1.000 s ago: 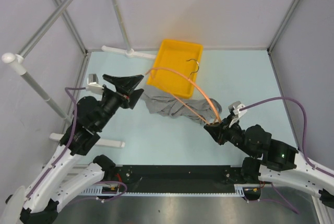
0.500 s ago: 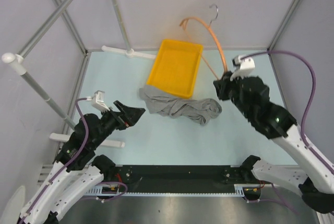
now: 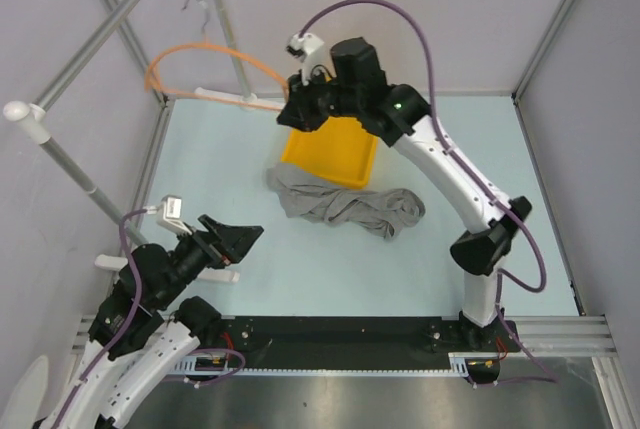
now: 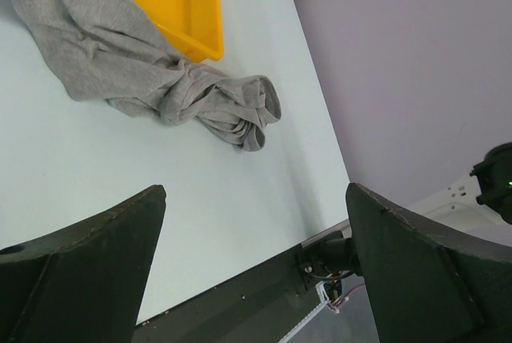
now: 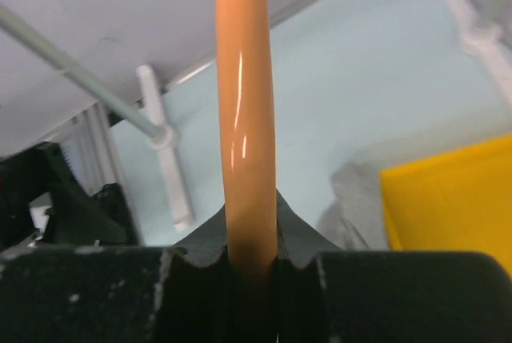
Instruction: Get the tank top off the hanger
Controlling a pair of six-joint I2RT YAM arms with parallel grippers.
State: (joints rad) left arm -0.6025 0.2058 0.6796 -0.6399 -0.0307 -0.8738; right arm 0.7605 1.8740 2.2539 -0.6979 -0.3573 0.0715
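The tank top [image 3: 345, 207] lay bunched on the pale blue table [image 3: 460, 179], its length running left to right, its left end touching the yellow tray [image 3: 338, 147]. The bare hanger [image 3: 210, 47] was held high at the far left, with its hook toward the back wall. The right wrist view showed the right gripper [image 3: 292, 107] pinching it. The left gripper [image 3: 243, 239] hung spread.

Fixed high at near side, looking down over whole surface [image 3: 220, 169]. Wrist views close, oblique. Tray [image 3: 335, 154] and tank top [image 3: 345, 207] shared by all three.
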